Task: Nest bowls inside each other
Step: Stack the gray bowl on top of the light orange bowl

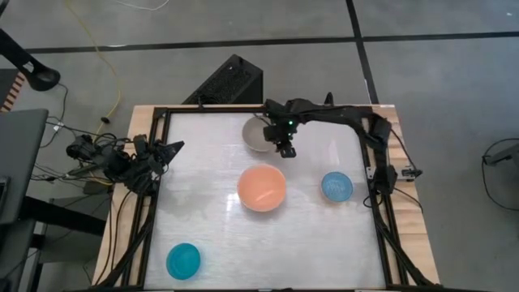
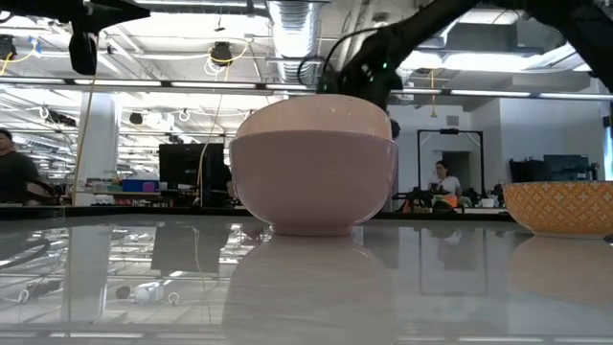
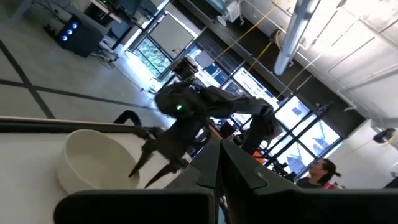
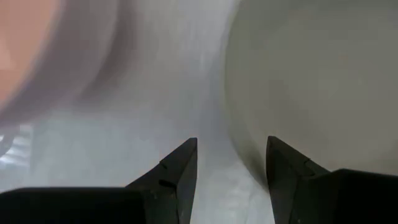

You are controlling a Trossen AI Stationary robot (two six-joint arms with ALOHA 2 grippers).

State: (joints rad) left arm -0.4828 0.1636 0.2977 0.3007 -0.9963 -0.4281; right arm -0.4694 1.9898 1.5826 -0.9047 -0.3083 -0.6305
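Observation:
A grey bowl stands on its base near the table's far edge; it also shows in the left wrist view and the right wrist view. My right gripper is open and points steeply down at this bowl's right rim, one finger over the bowl and one outside; no touch shows. A salmon-orange bowl sits mid-table, a light blue bowl to its right, and a teal bowl at the near left. My left gripper waits shut at the left edge.
The black frame rail runs close behind the grey bowl. Bare white tabletop lies between the bowls. In the low view a bowl with an orange patterned wall shows at the right, and people stand in the room behind.

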